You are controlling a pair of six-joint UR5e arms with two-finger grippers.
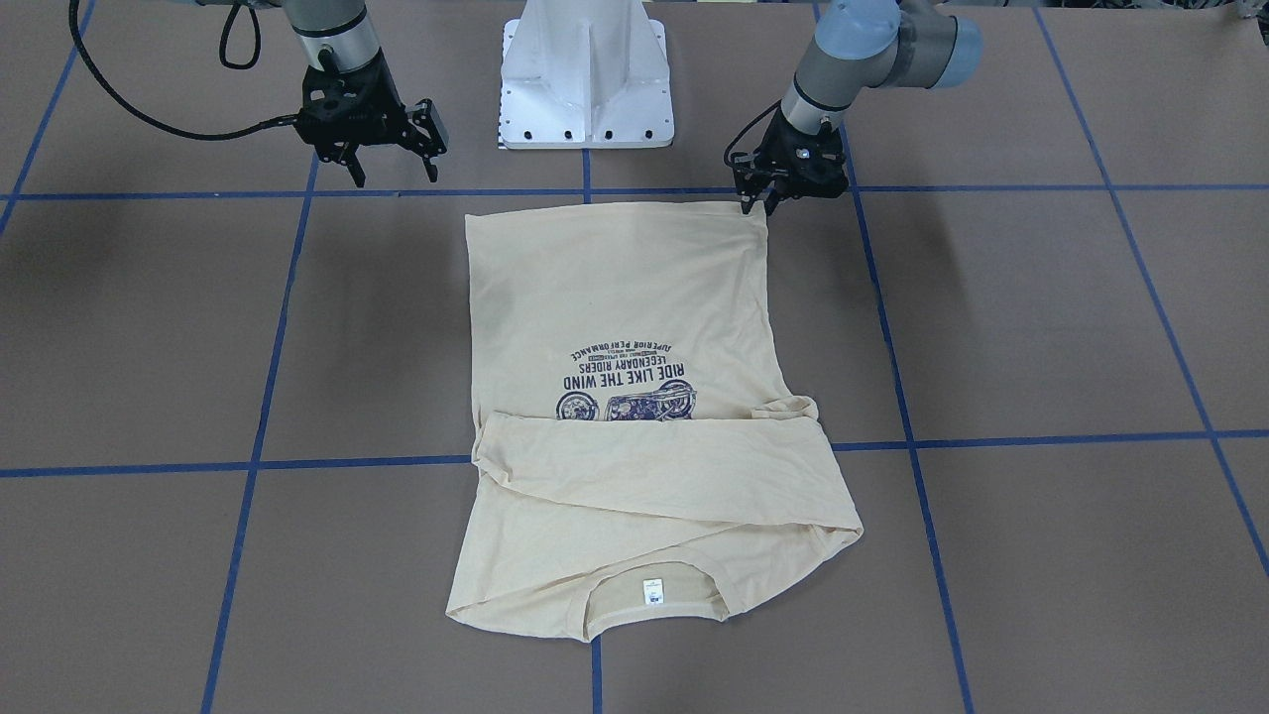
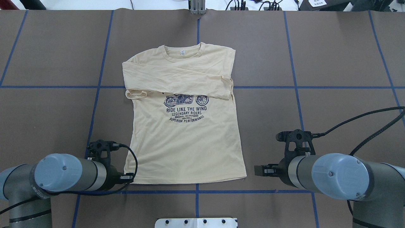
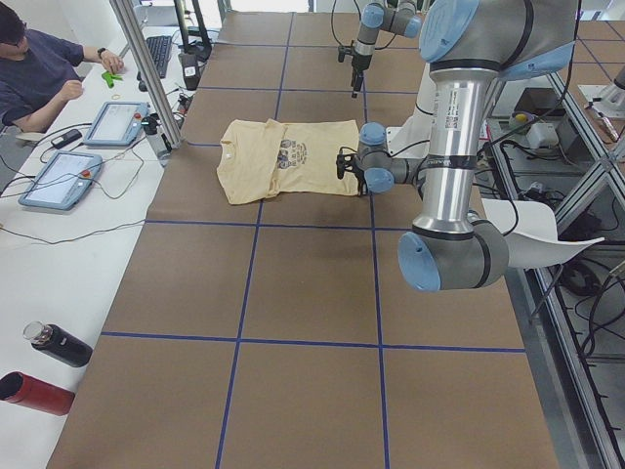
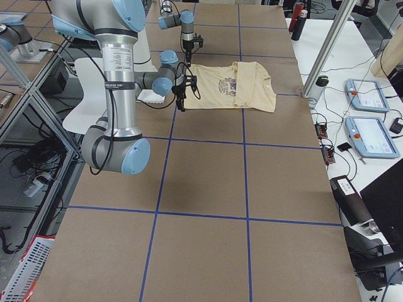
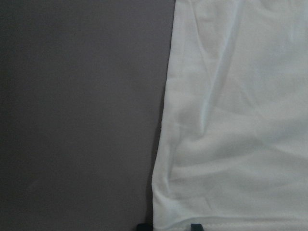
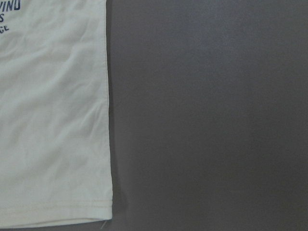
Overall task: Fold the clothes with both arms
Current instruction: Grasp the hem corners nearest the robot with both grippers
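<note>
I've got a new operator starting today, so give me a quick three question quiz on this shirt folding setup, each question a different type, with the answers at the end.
1. True or false: the T-shirt has its sleeves spread out flat to either side.
2. Fill in: the right gripper hangs beside the T-shirt with its fingers ___.
3. Which is at a corner of the hem?
A. the left gripper
B. the right gripper
C. neither

Key: 1 false, the sleeves lie folded across the chest; 2 open; 3 A.
</note>
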